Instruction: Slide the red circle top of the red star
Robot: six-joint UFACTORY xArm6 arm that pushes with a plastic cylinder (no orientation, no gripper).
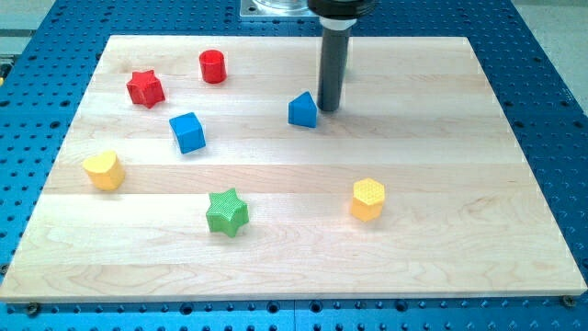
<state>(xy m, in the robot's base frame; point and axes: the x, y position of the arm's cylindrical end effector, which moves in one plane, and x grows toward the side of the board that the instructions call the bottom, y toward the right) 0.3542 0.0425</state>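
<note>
The red circle is a short red cylinder near the view's top left of the wooden board. The red star lies to its lower left, a short gap apart. My tip is at the end of the dark rod in the upper middle of the board, well to the right of the red circle. The tip stands just right of a blue triangular block, close to touching it.
A blue cube sits below the red pair. A yellow heart-like block is at the left edge. A green star is at the lower middle. A yellow hexagon is at the lower right.
</note>
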